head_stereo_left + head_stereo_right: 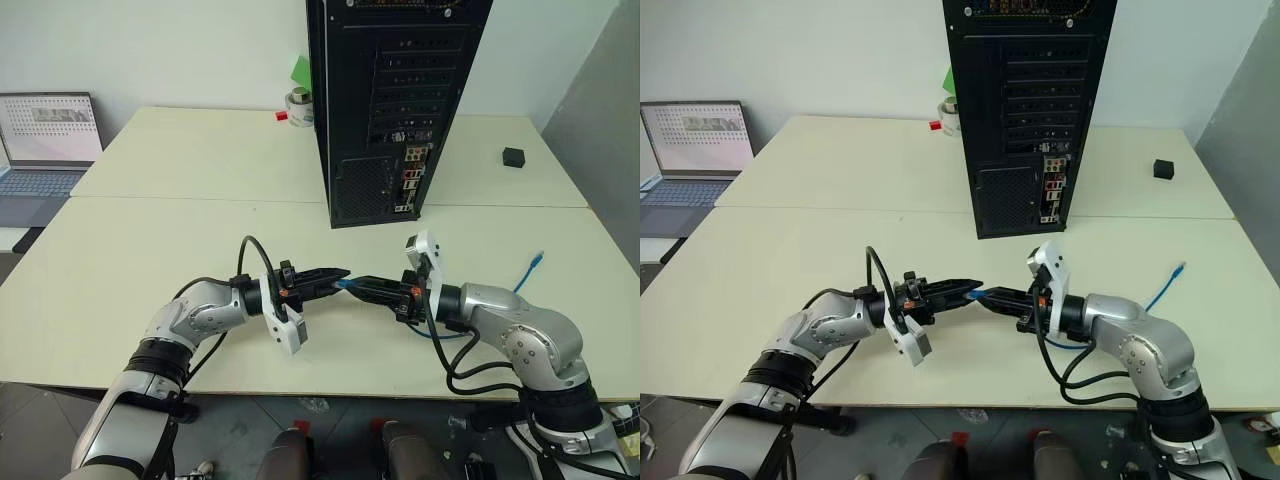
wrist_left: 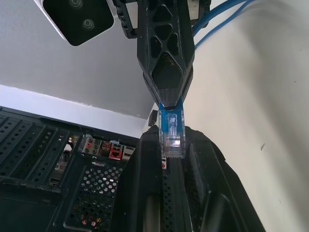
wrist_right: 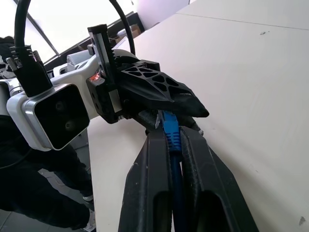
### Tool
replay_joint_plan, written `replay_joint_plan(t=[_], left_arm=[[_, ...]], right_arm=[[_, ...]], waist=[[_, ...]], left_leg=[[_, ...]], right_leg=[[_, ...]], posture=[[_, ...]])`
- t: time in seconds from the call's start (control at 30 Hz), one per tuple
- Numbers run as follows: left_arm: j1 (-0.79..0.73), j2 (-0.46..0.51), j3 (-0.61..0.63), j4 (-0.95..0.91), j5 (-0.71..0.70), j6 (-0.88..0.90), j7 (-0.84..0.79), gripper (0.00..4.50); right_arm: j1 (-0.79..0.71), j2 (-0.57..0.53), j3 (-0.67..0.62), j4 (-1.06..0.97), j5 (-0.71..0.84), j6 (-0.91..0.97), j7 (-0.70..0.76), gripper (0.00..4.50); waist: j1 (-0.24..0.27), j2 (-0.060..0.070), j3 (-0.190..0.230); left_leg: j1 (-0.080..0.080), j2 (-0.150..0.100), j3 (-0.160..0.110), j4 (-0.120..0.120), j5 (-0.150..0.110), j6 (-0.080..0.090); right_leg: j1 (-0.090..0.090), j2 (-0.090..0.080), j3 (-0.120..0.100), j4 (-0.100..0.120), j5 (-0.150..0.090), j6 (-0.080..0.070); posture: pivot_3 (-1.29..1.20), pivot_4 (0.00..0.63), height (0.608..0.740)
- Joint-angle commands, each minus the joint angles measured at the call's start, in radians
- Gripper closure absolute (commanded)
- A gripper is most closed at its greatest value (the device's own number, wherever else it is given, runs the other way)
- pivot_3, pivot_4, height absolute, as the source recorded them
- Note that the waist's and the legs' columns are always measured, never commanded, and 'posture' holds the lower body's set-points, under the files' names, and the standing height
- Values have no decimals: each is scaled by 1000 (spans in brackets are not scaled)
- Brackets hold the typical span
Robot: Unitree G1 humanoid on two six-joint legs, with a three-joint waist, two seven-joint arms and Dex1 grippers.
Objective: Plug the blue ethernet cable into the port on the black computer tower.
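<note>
The blue ethernet cable (image 1: pixel 345 284) hung between the two grippers, above the pale table (image 1: pixel 180 250) in front of the black computer tower (image 1: pixel 390 100). The left gripper (image 1: pixel 337 276) pointed toward the right one, its fingers clenched on the clear plug (image 2: pixel 172 133) at the cable's end. The right gripper (image 1: pixel 362 286) faced it tip to tip, its fingers closed around the blue cord just behind the plug. The rest of the cable trailed back over the table to its far end (image 1: pixel 538 260). The port (image 1: pixel 410 155) sat among the tower's rear connectors, well apart from the plug.
</note>
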Motion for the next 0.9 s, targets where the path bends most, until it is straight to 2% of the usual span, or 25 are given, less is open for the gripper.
replay_joint_plan(t=[0.03,0.2,0.3,0.4,0.6,0.77,0.9], left_arm=[[-3,10,-34,-30,-84,8,-8,3516],[6,26,-83,-37,-215,96,-95,2557],[31,17,-92,-73,-388,281,-209,1915],[59,6,-73,-153,-504,461,-283,1335],[99,-80,16,-407,-700,967,-258,1323],[45,-169,67,-536,-736,1312,-156,1323],[3,-224,93,-596,-753,1498,-110,1323]], right_arm=[[-28,0,-7,-15,20,-10,15,4495],[-36,-12,-15,-13,23,-5,23,4497],[-39,-26,-44,-23,30,-4,14,4498],[-40,-32,-93,-33,32,-16,-17,4498],[-76,-12,-190,-19,-42,-95,-153,4498],[-139,53,-162,72,-222,-232,-330,4498],[-180,124,-131,157,-357,-315,-463,4498]], waist=[[0,0,0],[-1,0,0],[-2,0,0],[-2,0,0],[-2,0,0],[-4,0,0],[-3,0,0]], left_leg=[[0,0,0,0,0,0],[0,0,0,0,0,0],[0,0,0,0,0,0],[0,0,0,0,0,0],[-1,0,-1,0,0,0],[0,0,-1,0,0,0],[-1,0,-1,0,0,0]], right_leg=[[0,0,0,0,0,0],[0,0,0,0,0,0],[0,0,0,0,0,0],[0,0,0,0,0,0],[0,0,0,0,0,0],[0,1,0,0,0,0],[-1,1,1,0,0,0]], posture=[[0,150,740],[0,150,740],[0,150,740],[0,150,740],[0,150,740],[0,150,740],[0,150,740]])
